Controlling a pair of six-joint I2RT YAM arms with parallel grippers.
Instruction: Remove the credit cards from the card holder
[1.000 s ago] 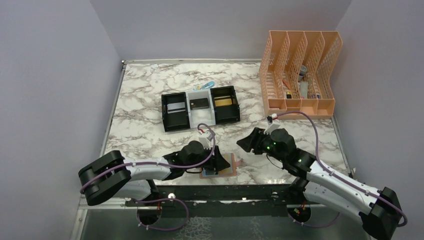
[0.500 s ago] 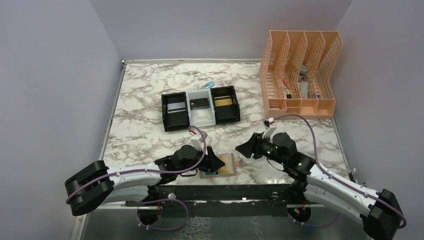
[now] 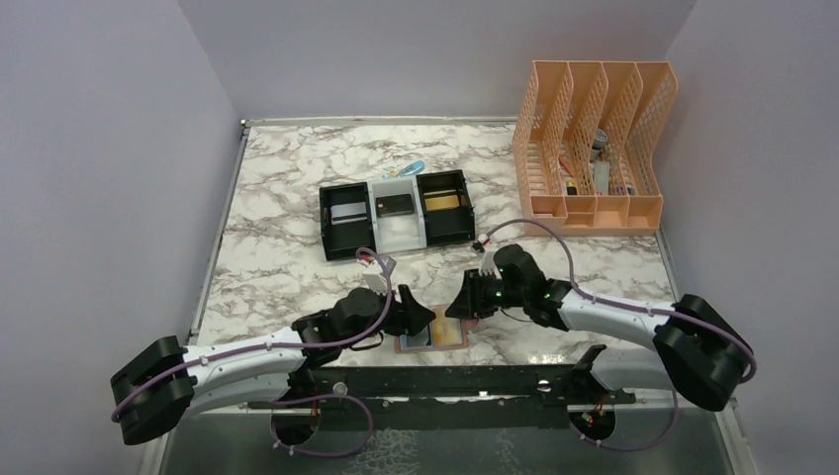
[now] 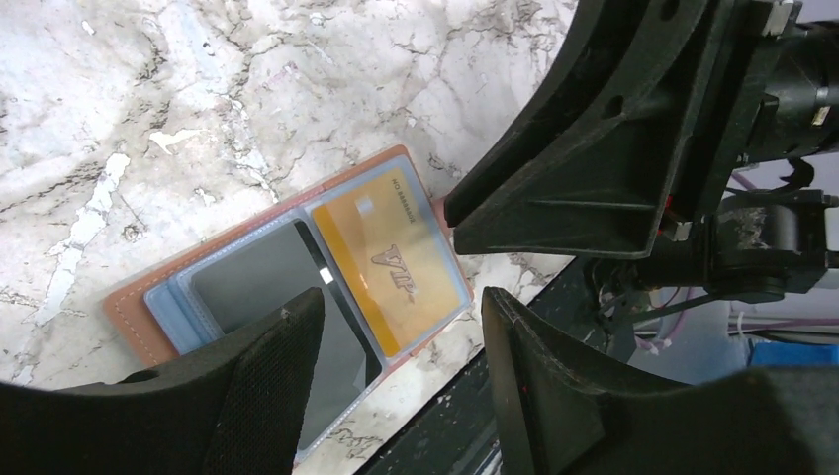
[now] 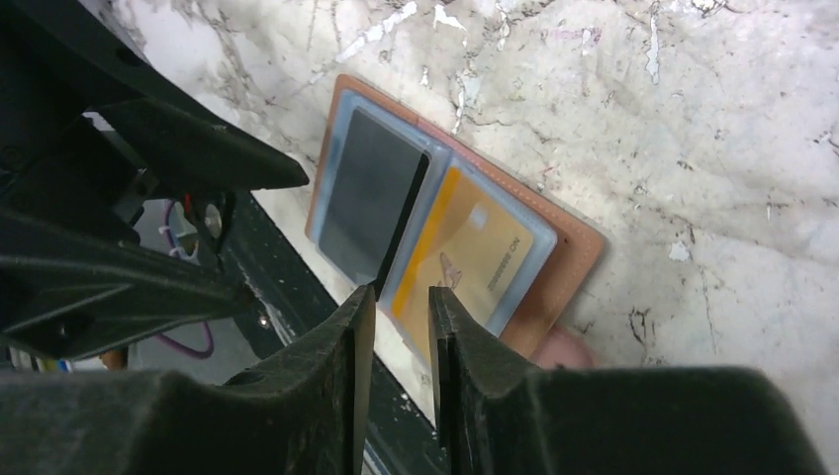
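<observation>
The card holder (image 3: 447, 335) lies open and flat at the table's near edge, tan leather (image 5: 574, 259) around pale blue-grey pockets. A dark card (image 4: 282, 292) (image 5: 368, 193) fills one pocket and a gold-orange card (image 4: 396, 259) (image 5: 477, 255) the other. My left gripper (image 3: 419, 319) (image 4: 401, 302) hovers over the holder's left side, open, nothing between its fingers. My right gripper (image 3: 461, 301) (image 5: 399, 295) hangs just above the holder's middle fold, its jaws a narrow gap apart with nothing in them. The two grippers face each other closely.
A black-and-white three-compartment tray (image 3: 351, 245) sits mid-table, each compartment holding a card. An orange mesh file rack (image 3: 594, 148) stands at the back right. A small blue object (image 3: 412, 169) lies behind the tray. A black rail (image 3: 445, 381) runs right below the holder.
My right gripper has swung left and down to the holder and its jaws have narrowed. The left arm has drawn back leftward, its jaws a little wider.
</observation>
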